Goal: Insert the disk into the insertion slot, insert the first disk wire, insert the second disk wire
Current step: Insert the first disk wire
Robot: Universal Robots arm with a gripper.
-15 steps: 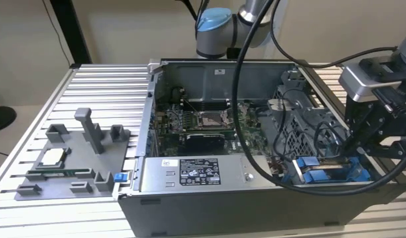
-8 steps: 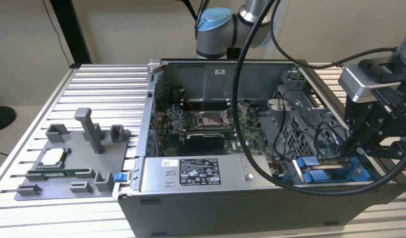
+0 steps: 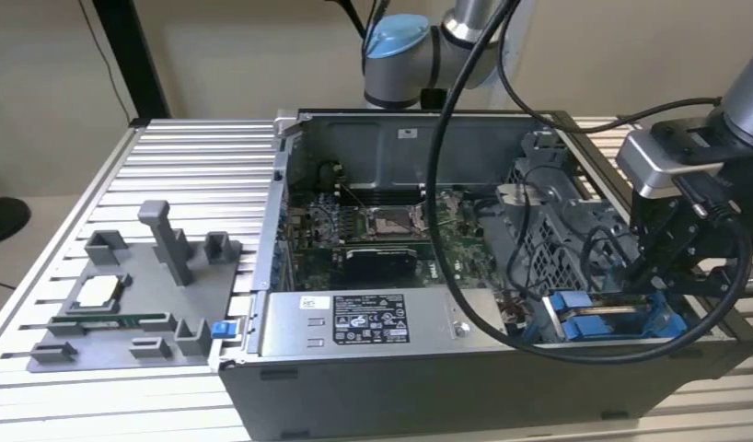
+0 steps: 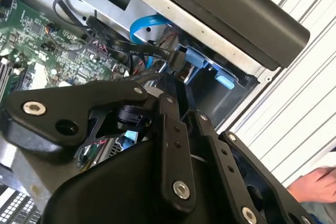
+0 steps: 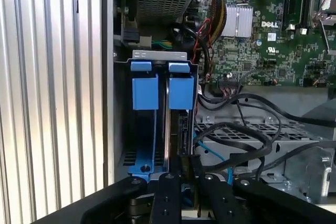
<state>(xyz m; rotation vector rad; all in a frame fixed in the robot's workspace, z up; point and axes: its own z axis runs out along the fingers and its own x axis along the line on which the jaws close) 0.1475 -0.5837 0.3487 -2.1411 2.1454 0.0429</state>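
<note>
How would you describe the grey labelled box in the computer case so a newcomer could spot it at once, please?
Find the open computer case on the slatted metal table. Along its near edge in the exterior view lies a flat grey metal box. It alone bears a large printed label, unlike the green motherboard behind it and the blue carriers at the exterior view's right.

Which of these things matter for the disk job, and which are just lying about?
Job: flat disk in bright blue plastic carrier; black gripper at it; flat blue wire; black wire.
Lying about: grey labelled power-supply box; grey plastic parts tray; a person's hand.
</note>
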